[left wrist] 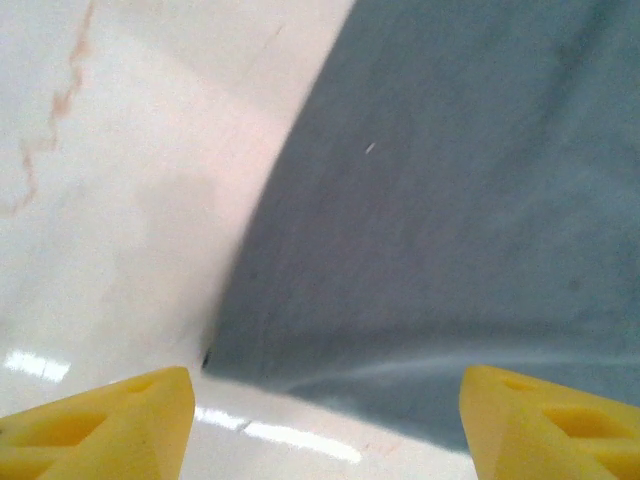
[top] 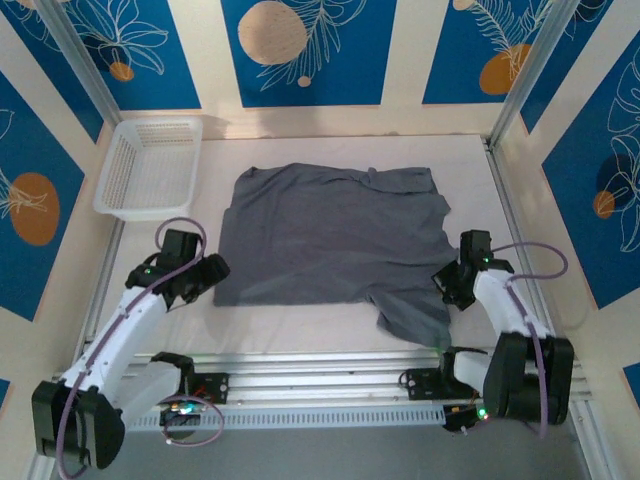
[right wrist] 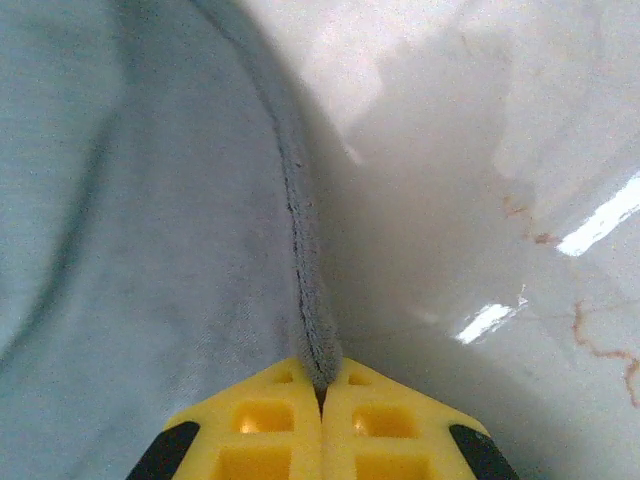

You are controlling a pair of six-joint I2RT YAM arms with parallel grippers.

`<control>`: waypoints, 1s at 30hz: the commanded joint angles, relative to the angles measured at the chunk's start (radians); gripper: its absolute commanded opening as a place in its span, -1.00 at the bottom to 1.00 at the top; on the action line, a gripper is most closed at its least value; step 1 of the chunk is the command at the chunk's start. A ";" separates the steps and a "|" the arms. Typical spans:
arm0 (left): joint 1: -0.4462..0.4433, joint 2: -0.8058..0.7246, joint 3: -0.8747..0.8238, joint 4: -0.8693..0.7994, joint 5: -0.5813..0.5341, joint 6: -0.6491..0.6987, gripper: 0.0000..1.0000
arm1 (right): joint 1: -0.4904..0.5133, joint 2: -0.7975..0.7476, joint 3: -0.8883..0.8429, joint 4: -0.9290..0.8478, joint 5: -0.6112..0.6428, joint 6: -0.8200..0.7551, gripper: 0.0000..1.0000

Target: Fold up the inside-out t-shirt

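The slate-grey inside-out t-shirt (top: pixel 335 240) lies spread flat on the white table, one sleeve reaching toward the near edge. My left gripper (top: pixel 208 277) stands open at the shirt's near-left corner (left wrist: pixel 215 360); its yellow fingers (left wrist: pixel 110 425) straddle the hem without touching it. My right gripper (top: pixel 447 283) is at the shirt's right side. In the right wrist view its yellow jaws are shut on the shirt's seamed edge (right wrist: pixel 310 300), which rises into the fingertips of that gripper (right wrist: pixel 322 385).
A white mesh basket (top: pixel 150 165) stands at the far left of the table. Metal frame rails run along the table's sides and near edge (top: pixel 330 385). Blue patterned panels enclose the back and sides.
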 commanded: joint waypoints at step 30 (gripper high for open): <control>0.021 0.189 -0.244 0.282 0.090 -0.163 -0.95 | 0.198 -0.215 -0.031 -0.123 0.089 0.183 -1.00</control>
